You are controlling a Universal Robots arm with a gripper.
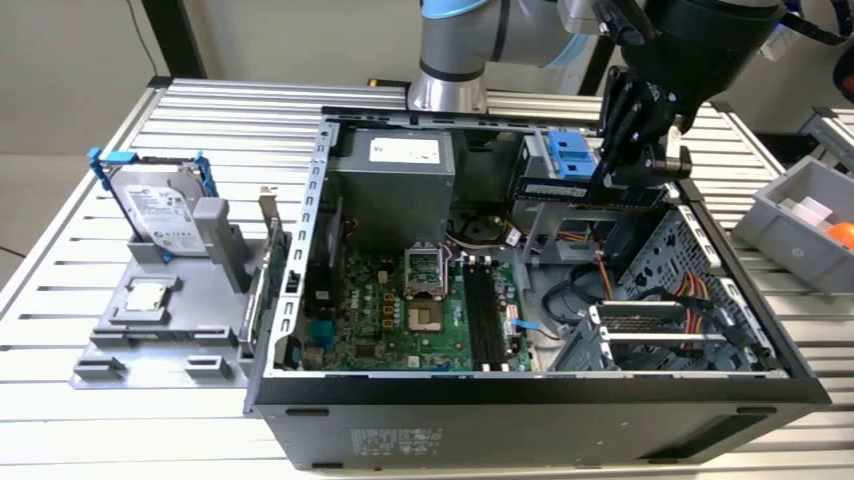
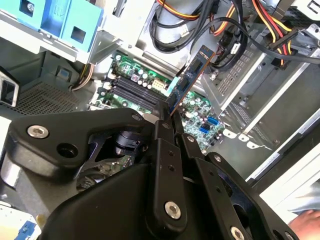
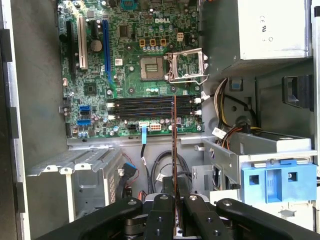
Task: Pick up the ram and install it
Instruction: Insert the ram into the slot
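The jaws are clamped on the ram. The gripper holds it in the air over the open computer case, at about one o'clock from the memory slots in the exterior view. The grip seems to be near the middle, but the stick could twist, meet a slot askew and jam, or snag on the cables. The case holds a motherboard and power supply. At three o'clock of the case, a grey bin holds something orange.

Ram in gripper hangs over cable side of case, prob. clear of slots
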